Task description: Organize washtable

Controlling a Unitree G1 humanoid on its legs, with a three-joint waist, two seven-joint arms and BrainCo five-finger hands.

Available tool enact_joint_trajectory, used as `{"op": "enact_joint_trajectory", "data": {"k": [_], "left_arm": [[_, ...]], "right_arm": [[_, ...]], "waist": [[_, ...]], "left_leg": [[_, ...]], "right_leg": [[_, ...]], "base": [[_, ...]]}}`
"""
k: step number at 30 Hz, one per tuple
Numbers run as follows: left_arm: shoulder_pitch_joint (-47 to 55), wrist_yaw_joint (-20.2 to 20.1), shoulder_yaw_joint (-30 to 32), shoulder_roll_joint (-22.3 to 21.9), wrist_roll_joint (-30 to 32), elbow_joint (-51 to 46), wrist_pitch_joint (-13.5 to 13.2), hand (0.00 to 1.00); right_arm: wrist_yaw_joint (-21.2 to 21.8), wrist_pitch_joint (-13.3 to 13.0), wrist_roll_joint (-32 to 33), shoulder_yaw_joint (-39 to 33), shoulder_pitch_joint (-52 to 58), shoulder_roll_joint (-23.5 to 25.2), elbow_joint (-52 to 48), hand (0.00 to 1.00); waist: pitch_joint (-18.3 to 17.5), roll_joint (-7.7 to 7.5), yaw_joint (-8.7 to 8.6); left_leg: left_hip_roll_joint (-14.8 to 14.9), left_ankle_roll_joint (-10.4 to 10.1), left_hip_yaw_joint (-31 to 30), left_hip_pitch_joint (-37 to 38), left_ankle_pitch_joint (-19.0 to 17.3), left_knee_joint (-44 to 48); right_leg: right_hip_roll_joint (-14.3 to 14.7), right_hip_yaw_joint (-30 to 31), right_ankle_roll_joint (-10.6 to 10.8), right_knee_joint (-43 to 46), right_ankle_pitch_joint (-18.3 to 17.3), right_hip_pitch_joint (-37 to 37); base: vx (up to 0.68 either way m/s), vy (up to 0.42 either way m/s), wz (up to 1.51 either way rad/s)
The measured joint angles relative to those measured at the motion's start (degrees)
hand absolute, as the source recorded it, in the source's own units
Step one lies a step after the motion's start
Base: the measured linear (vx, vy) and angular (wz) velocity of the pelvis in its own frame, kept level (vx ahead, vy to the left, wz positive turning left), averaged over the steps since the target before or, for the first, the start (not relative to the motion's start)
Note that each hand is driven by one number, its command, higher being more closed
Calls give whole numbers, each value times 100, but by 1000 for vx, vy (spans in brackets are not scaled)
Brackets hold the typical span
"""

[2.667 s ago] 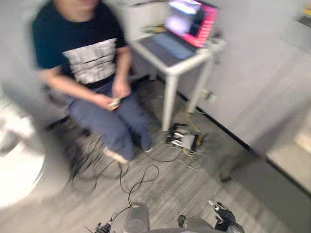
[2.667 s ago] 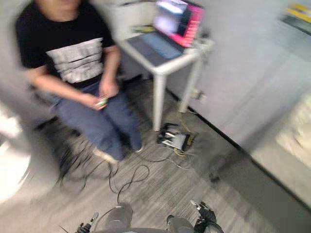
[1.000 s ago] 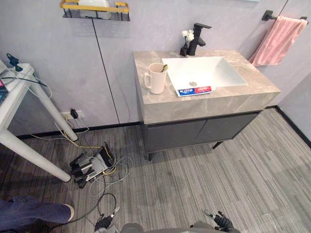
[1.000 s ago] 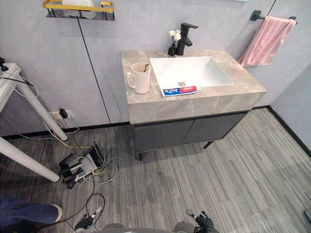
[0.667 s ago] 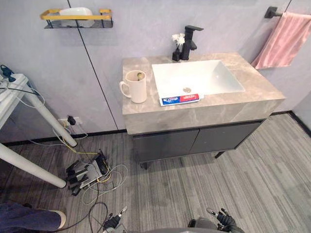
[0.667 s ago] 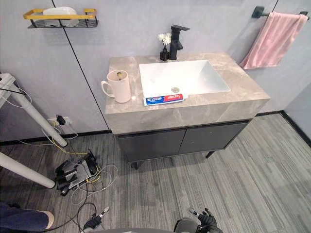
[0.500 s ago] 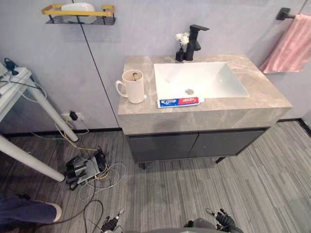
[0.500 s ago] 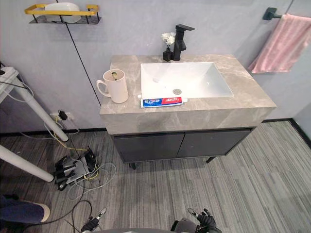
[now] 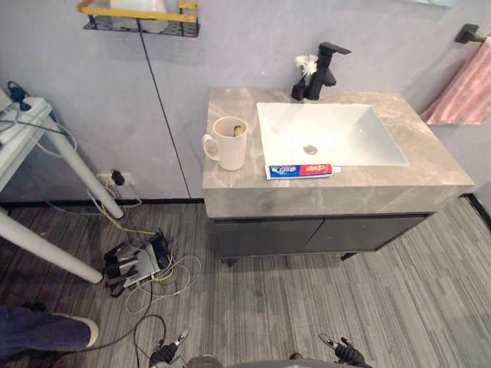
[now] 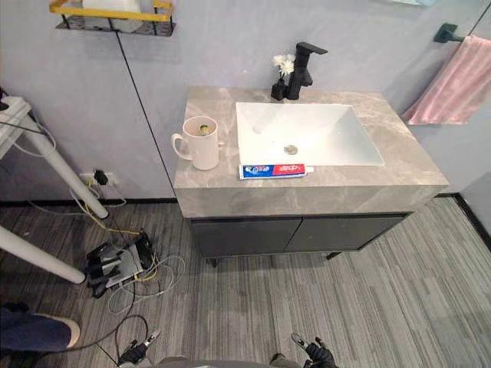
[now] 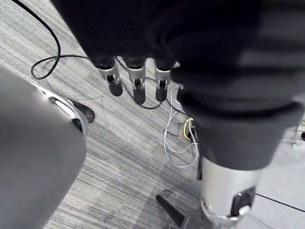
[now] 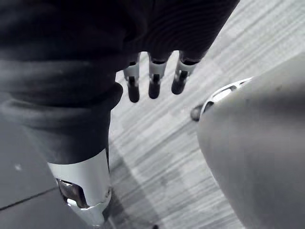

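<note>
Washtable (image 9: 337, 188) against wall, white basin (image 9: 337, 126) set in its grey top. Pink towel (image 9: 464, 88) hangs on rail to its right. Cream mug (image 9: 229, 143) upright left of basin; toothpaste tube (image 9: 303, 170) flat along basin's front edge. Left hand (image 11: 136, 86) and right hand (image 12: 152, 81) low over floor, well apart from washtable, fingers straight, holding nothing

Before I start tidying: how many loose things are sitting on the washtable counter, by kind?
Mug, with something small inside that I cannot identify: 1
Toothpaste tube: 1
Small vase of white flowers: 1
Total loose on the counter: 3
</note>
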Motion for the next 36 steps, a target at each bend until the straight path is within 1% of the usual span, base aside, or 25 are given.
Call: {"op": "enact_joint_trajectory", "data": {"k": [1,2,4,5,7,9,12,15,16,22,27,30,31,33,34,35,36], "left_arm": [[-4,-16,-136,-1,-10,-14,-7,0],[12,-29,-268,-17,-14,-95,-10,0],[33,-34,-356,-27,-24,-118,-61,0],[54,-34,-364,-38,-64,-118,-77,0],[76,-42,-387,-39,-96,-119,-85,0],[96,-53,-536,-34,-97,-123,-94,0],[126,-120,-568,-23,-96,-122,-110,0],[156,-158,-738,35,-94,-126,-140,0],[183,-150,-749,42,-87,4,-164,0],[183,-151,-749,35,-87,7,-163,0],[180,-155,-753,52,-75,13,-164,0],[171,-157,-762,92,-64,19,-165,0],[166,-158,-763,102,-39,19,-165,0],[135,-160,-760,138,20,20,-164,0],[83,-158,-758,178,22,33,-159,0],[31,-156,-748,199,24,51,-160,0],[25,-155,-743,201,24,51,-160,0]], "right_arm": [[-1,-52,163,-1,76,1,-60,0],[-7,-112,298,-5,166,2,-116,0],[-25,-198,326,-29,255,1,-141,0],[-25,-197,325,-65,301,-4,-149,0],[-23,-197,313,-130,377,-12,-170,0],[-22,-196,304,-200,429,-11,-170,0],[-15,-182,299,-206,515,-8,-160,0],[-10,-169,294,-204,534,-6,-104,0],[-8,-149,186,-95,574,-112,65,0],[-9,-149,172,-95,572,-110,66,0],[-10,-133,-297,-81,424,-176,300,0],[-9,-41,-581,-17,256,-238,525,0],[-9,-5,-660,16,207,-263,586,0],[-4,53,-861,19,117,-293,689,0],[-2,79,-948,20,65,-306,744,0],[-1,83,-993,18,65,-314,745,0],[-2,83,-998,18,62,-321,745,0]], "waist": [[-4,-5,-6],[-39,-57,-3],[-36,-30,-6],[-38,0,-6],[-54,48,-5],[-73,86,-4],[-84,89,-2],[-109,50,-8],[-164,151,-134],[-162,149,-134],[-155,126,-122],[-143,104,-94],[-125,71,-93],[-109,78,-70],[-20,34,-13],[45,67,30],[83,66,34]], "left_leg": [[-52,17,0,33,56,-117],[-110,45,-6,49,126,-251],[-163,35,-13,92,238,-447],[-183,53,-11,153,288,-571],[-204,26,-10,232,357,-728],[-217,50,-10,292,376,-803],[-236,50,-10,434,376,-871],[-262,52,-33,443,377,-873],[-322,135,-81,550,492,-1080],[-323,135,-119,549,492,-1081],[-328,152,-366,535,503,-1079],[-329,152,-358,537,502,-1072],[-328,153,-349,540,501,-1063],[-319,177,-338,532,451,-900],[-285,199,-333,464,302,-616],[-213,164,-333,364,89,-246],[-160,175,-335,263,-37,-52]], "right_leg": [[-29,2,2,-25,1,-2],[-60,-3,37,-82,22,-11],[-74,-27,45,-136,27,-17],[-68,-30,54,-164,32,-4],[-61,-30,54,-166,32,11],[-59,-33,54,-169,32,44],[-64,-38,53,-178,32,158],[-85,-53,53,-190,32,186],[-93,-70,54,-267,32,268],[-94,-108,54,-278,32,297],[-91,-362,54,-396,32,501],[-85,-347,51,-408,35,501],[-81,-334,38,-416,43,502],[-79,-249,-4,-429,72,500],[-77,-150,-16,-422,82,502],[-50,-37,-21,-410,98,496],[-23,6,-33,-406,110,492]], "base": [[-1,35,4],[-3,38,7],[0,9,7],[0,0,0],[0,0,0],[0,0,0],[0,0,0],[-9,11,2],[0,0,0],[0,0,3],[2,-13,23],[0,-6,2],[-3,-6,-7],[5,-3,-15],[-39,-8,-36],[-73,-8,-40],[-108,2,-39]]}}
